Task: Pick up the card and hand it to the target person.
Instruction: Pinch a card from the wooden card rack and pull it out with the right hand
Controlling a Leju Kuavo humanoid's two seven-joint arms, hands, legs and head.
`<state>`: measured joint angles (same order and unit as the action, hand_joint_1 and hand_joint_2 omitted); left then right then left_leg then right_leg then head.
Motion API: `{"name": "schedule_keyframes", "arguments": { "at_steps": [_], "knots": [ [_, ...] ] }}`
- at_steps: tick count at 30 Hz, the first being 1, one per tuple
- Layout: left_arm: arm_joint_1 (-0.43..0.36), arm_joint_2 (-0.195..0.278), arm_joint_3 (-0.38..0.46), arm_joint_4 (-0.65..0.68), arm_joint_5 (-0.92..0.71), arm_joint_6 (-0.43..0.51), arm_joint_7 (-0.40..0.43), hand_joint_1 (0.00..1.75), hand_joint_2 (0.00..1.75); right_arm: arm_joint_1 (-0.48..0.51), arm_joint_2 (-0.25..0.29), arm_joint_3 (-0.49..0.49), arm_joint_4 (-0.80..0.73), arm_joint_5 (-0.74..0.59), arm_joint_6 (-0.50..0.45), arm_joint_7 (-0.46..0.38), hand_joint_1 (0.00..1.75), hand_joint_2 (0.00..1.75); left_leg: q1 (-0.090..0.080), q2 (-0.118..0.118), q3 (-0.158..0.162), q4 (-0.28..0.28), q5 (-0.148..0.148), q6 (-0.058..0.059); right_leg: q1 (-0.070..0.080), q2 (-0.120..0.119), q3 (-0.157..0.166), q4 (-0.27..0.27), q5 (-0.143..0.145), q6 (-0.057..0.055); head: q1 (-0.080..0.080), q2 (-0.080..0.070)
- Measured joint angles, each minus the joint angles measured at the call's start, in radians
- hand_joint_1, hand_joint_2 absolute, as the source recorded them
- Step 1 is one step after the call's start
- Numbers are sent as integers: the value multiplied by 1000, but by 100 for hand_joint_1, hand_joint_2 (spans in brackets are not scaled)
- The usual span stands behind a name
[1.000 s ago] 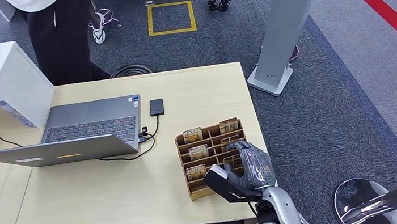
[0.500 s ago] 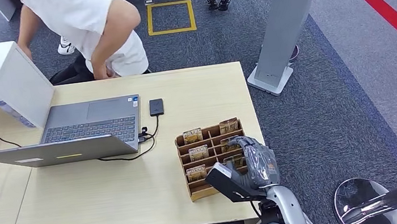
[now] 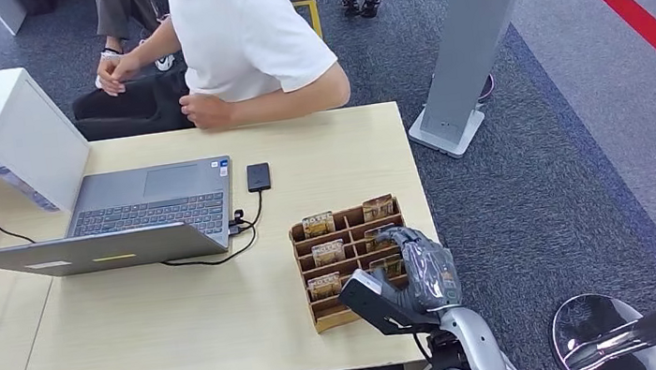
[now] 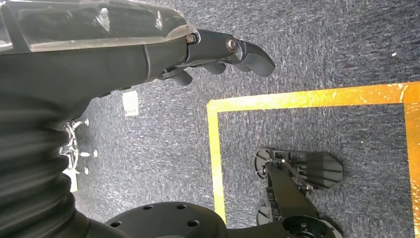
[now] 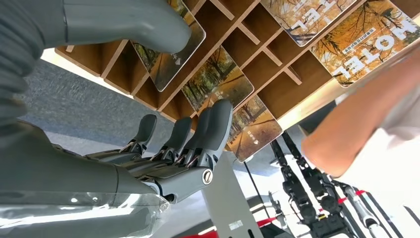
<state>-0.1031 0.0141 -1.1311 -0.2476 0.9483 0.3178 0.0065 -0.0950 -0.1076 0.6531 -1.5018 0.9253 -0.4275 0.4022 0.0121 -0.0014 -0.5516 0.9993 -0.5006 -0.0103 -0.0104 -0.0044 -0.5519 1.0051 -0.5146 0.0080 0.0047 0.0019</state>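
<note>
Pale wood table point(image 3: 181, 326) on grey carpet point(image 3: 567, 165); right hand point(image 3: 420, 273) spread, holding nothing.

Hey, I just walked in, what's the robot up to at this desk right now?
The robot's right hand is reaching into the wooden card holder on the table, its fingers and thumb set around the hotel cards in the right-hand slots. No card is lifted out yet. A person in a white shirt leans on the far edge of the table, beyond the open laptop. The left hand hangs over the floor, holding nothing.
</note>
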Motion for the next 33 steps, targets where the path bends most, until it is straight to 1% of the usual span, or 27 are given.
{"name": "schedule_keyframes", "arguments": {
  "at_steps": [1, 5, 8, 14, 23, 25, 29, 33],
  "knots": [
    [0, 0, 0, 0, 0, 0, 0, 0, 175, 0, 0, 0, 2, -2, 0, 1, 80, 175, 0, 0, 0, 0, 0, 0, 0, 0, 0, 0, 0, 0, 0, 0],
    [0, 0, 0, 0, 0, 0, 0, 0, 175, 1, 0, 0, 8, -4, -1, 3, 99, 175, 0, 0, 0, 0, 0, 0, 0, 0, 0, 0, 0, 0, 0, 0],
    [0, 0, 0, 0, 0, 0, 0, 0, 175, 1, 0, 0, 15, -5, -2, 9, 99, 175, 0, 0, 0, 0, 0, 0, 0, 0, 0, 0, 0, 0, 0, 0],
    [0, 0, 0, 0, 0, 0, 1, 0, 175, 1, 0, 0, 29, -7, -7, 12, 94, 175, 0, 0, 0, 0, 0, 0, 0, 0, 0, 0, 0, 0, 0, 0],
    [0, 0, 0, 0, 0, 0, 1, 0, 175, 1, 0, 0, 43, -8, -9, 12, 80, 175, 0, 0, 0, 0, 0, 0, 0, 0, 0, 0, 0, 0, 0, 0],
    [0, 0, 0, 0, 0, 0, 2, 0, 175, 0, 0, 0, 47, -9, -9, 12, 79, 175, 0, 0, 0, 0, 0, 0, 0, 0, 0, 0, 0, 0, 0, 0],
    [0, 0, 0, 0, 0, 0, 3, 0, 175, -2, 0, 0, 53, -13, -10, 11, 85, 175, 0, 0, 0, 0, 0, 0, 0, 0, 0, 0, 0, 0, 0, 0],
    [0, 0, 0, 1, 0, 0, 3, 0, 175, -7, 0, 0, 61, -14, -12, 9, 87, 175, 0, 0, 0, 0, 0, 0, 0, 0, 0, 0, 0, 0, 0, 0]
  ]
}}
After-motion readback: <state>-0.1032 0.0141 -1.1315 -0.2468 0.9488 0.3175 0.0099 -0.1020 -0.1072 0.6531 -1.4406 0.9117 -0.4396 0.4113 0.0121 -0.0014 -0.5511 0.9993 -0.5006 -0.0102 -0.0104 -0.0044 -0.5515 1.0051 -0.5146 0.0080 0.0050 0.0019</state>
